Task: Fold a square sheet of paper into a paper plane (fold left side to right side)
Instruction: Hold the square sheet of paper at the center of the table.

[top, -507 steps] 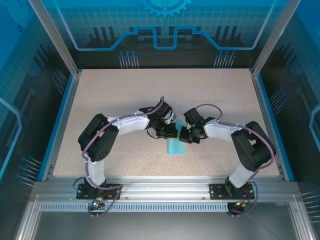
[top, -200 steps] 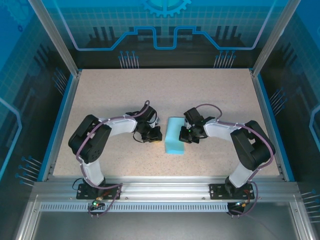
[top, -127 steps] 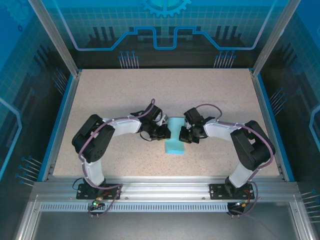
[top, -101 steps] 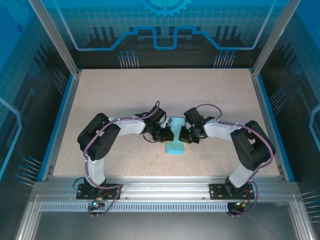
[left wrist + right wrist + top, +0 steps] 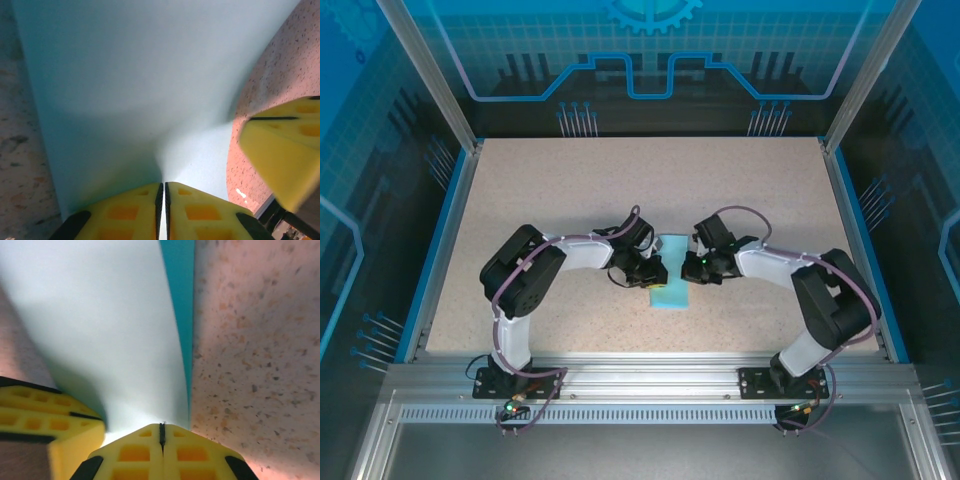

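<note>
Square sheet of paper (image 5: 670, 287) lies mid-frame on the desk (image 5: 570, 190), doubled into a narrow strip. Left hand (image 5: 163, 202) is pressed down on the strip, near its left edge. Right hand (image 5: 161, 436), fingers together, sits at the strip's right edge, probably to anchor it.

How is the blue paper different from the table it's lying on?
The sheet of paper is plain light blue; the table is speckled beige. The sheet of paper is a small, narrow folded strip; the table is far wider. The sheet of paper is thin and bends; the table looks hard and flat. Both have straight edges.
</note>
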